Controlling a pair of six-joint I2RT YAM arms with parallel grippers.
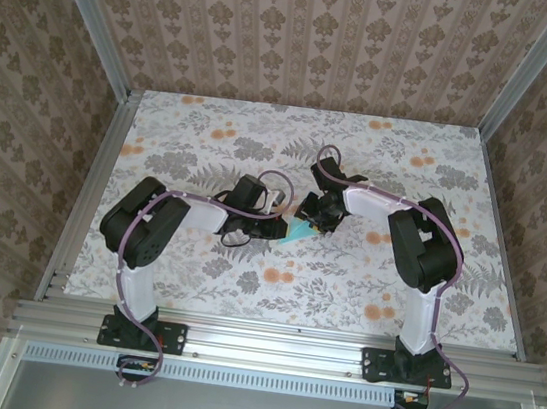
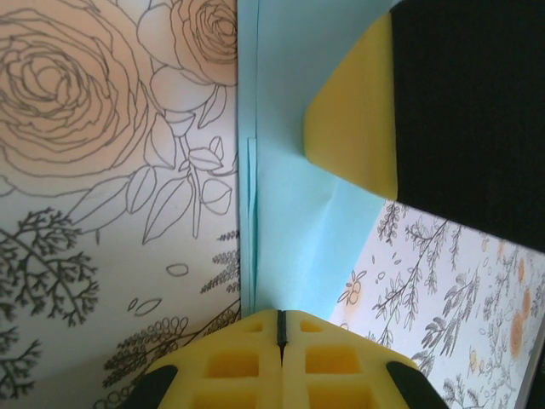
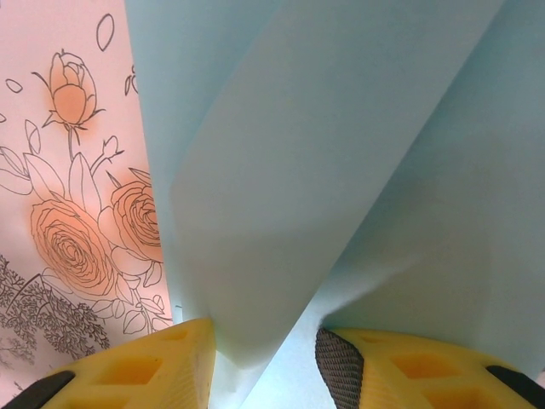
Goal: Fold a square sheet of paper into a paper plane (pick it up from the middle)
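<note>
The turquoise sheet of paper [image 1: 300, 232] lies partly folded at the table's middle, between both grippers. In the left wrist view the paper [image 2: 294, 170] narrows down into my left gripper [image 2: 281, 328], whose yellow jaws are shut on its doubled edge. The right gripper's yellow finger [image 2: 358, 111] rests on the paper's far part. In the right wrist view a raised flap of the paper [image 3: 324, 153] stands between the parted jaws of my right gripper [image 3: 264, 341], unpinched. From above, the left gripper [image 1: 279, 223] and right gripper [image 1: 315, 213] nearly touch.
The floral tabletop [image 1: 261, 142] spreads around the paper. Patterned walls and aluminium rails [image 1: 89, 190] enclose it on three sides. Both arms reach inward from the near edge, with their cables looping over the middle.
</note>
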